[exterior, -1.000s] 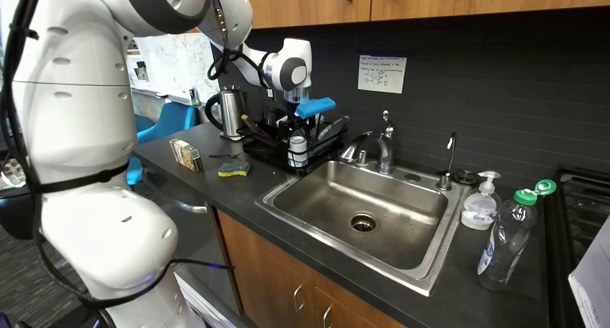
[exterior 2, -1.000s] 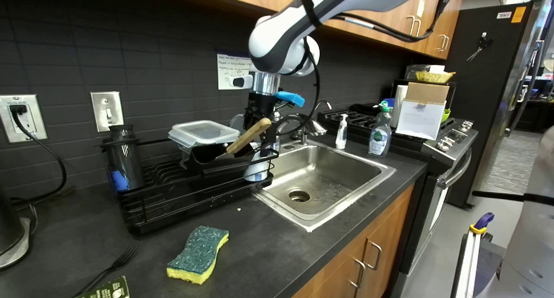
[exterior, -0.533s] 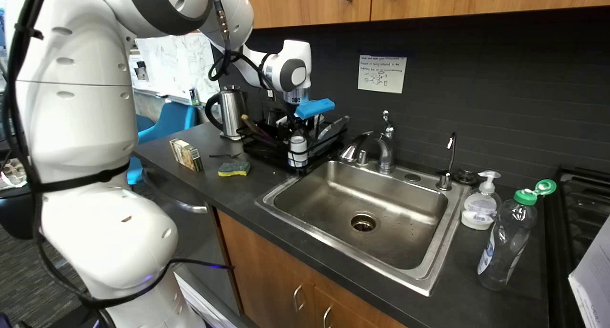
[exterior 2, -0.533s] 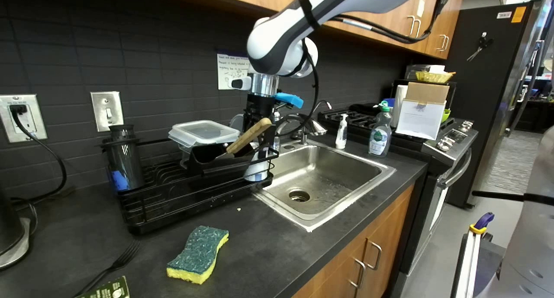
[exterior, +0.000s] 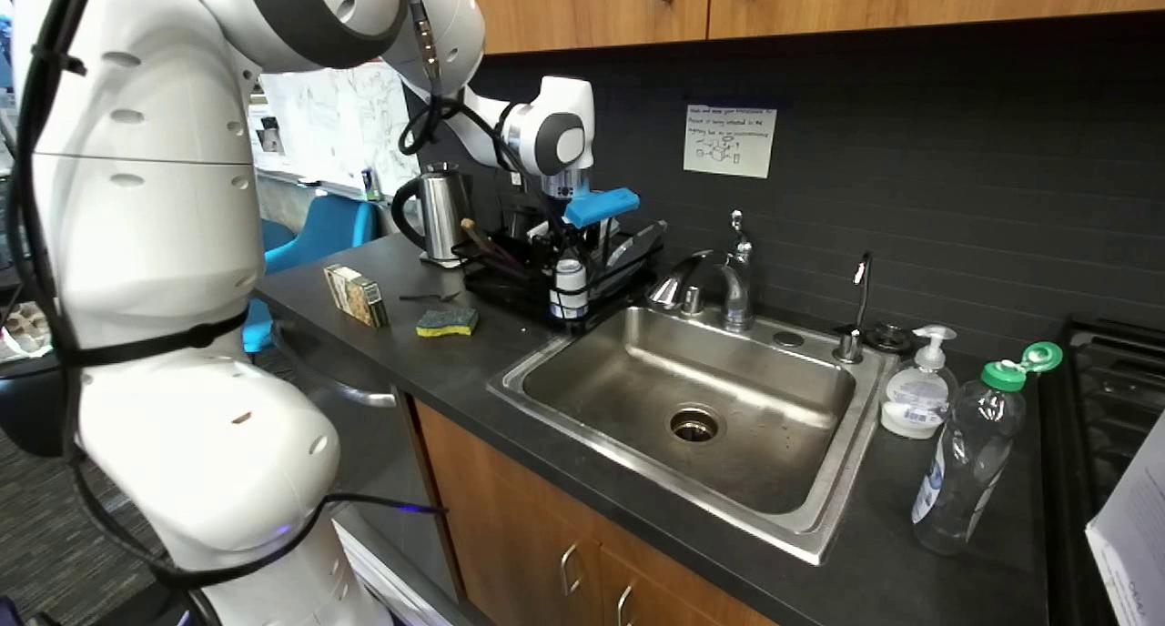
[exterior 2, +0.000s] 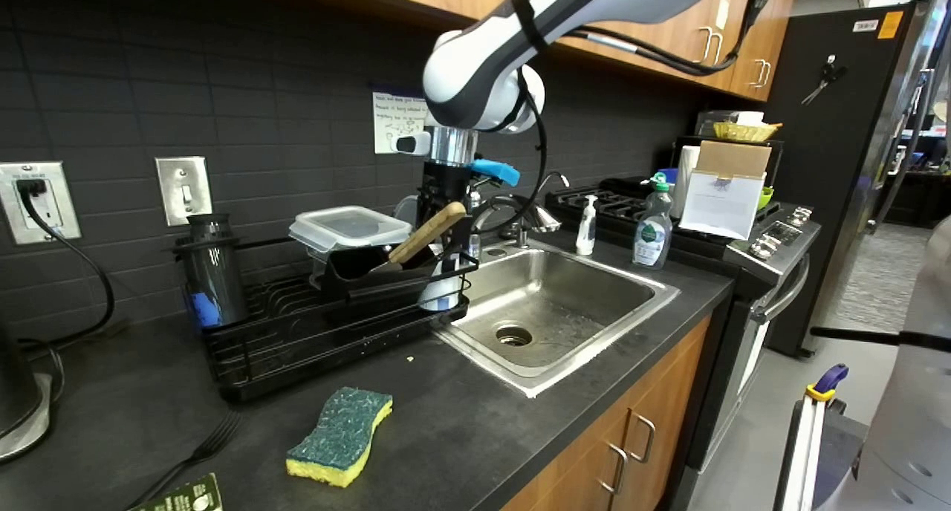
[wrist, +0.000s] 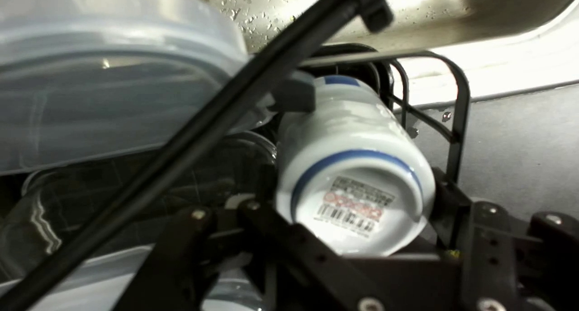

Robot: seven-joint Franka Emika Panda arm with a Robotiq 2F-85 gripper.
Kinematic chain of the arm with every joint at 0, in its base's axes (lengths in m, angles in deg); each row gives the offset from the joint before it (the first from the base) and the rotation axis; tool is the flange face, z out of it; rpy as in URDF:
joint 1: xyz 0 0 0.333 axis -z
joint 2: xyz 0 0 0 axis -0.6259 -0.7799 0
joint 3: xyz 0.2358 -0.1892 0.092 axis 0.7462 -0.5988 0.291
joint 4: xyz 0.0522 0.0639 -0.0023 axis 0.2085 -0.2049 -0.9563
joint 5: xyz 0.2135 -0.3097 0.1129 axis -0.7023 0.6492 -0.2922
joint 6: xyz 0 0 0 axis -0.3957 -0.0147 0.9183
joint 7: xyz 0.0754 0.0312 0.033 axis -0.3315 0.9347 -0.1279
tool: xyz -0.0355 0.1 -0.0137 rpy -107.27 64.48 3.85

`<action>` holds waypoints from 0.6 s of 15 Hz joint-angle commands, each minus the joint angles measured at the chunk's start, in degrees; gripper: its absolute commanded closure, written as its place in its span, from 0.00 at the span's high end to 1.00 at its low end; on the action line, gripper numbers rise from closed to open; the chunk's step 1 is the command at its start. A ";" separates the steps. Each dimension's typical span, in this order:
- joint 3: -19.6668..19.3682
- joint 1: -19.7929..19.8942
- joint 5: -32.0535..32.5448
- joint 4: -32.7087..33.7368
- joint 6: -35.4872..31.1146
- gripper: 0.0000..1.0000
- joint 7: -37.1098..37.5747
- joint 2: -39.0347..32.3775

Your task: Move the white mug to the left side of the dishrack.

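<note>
The white mug stands upside down at the sink-side end of the black dishrack. It shows in both exterior views [exterior: 569, 297] [exterior 2: 440, 295]; the wrist view shows its base with a blue ring and a label [wrist: 357, 198]. The black dishrack stands beside the sink in both exterior views [exterior: 496, 296] [exterior 2: 319, 360]; its end wire [wrist: 457, 94] is beside the mug. My gripper points down over that end [exterior 2: 443, 232]. In the wrist view its fingers [wrist: 355, 193] are on both sides of the mug, close against it; whether they clamp it cannot be told.
In the rack, a lidded clear container [exterior 2: 349, 229], a wooden-handled item [exterior 2: 427, 235] and a dark cylinder [exterior 2: 214, 273] stand near. The steel sink [exterior: 592, 430] and faucet [exterior: 733, 289] adjoin. A sponge [exterior 2: 342, 437], fork [exterior 2: 200, 451], box [exterior: 357, 296] and metal jug [exterior: 444, 212] are around.
My arm and gripper have shifted very slightly left and down in an exterior view. The mug and the rack have not visibly moved.
</note>
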 commanded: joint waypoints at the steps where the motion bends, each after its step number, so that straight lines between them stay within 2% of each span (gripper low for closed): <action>1: 0.74 0.76 0.98 0.93 0.09 0.53 -0.23 -0.48; 9: 0.53 0.68 1.88 1.54 0.46 0.53 0.42 -0.20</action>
